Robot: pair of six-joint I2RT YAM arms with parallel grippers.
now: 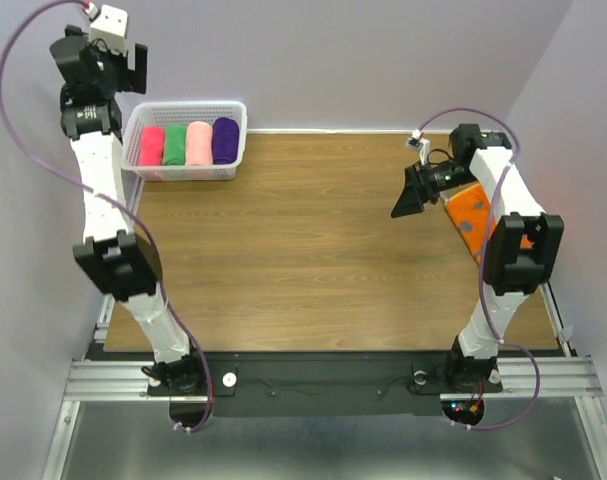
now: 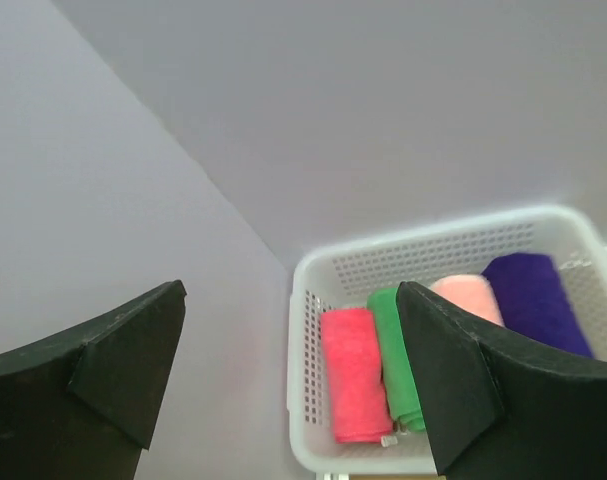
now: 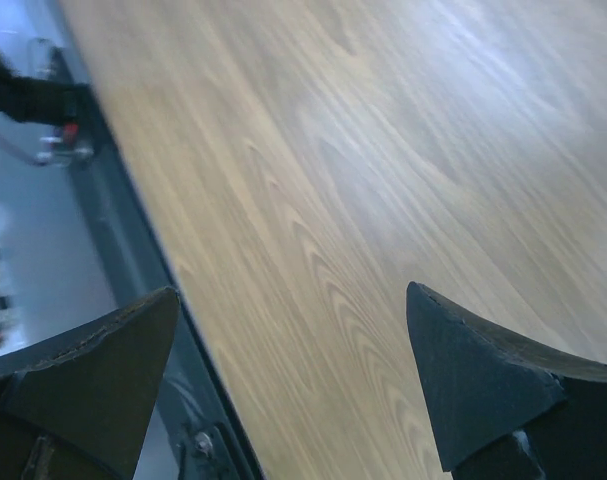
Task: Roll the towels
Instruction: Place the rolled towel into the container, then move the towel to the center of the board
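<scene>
- My left gripper (image 2: 291, 295) hangs above the basket (image 1: 188, 104), jaws apart and empty. Four rolls lie inside, with the hot-pink roll (image 1: 151, 146) leftmost.
- My right gripper (image 3: 291, 295), also apart and empty, hovers near the orange towel (image 1: 470, 215), which is partly hidden and seemingly unrolled at the table (image 1: 303, 250) edge.
- Next, I judge: flatten it and roll it.

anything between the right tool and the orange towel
Nothing visible: the open right tool hangs beside the orange towel, only bare table between them. The right arm itself covers part of the towel.
</scene>
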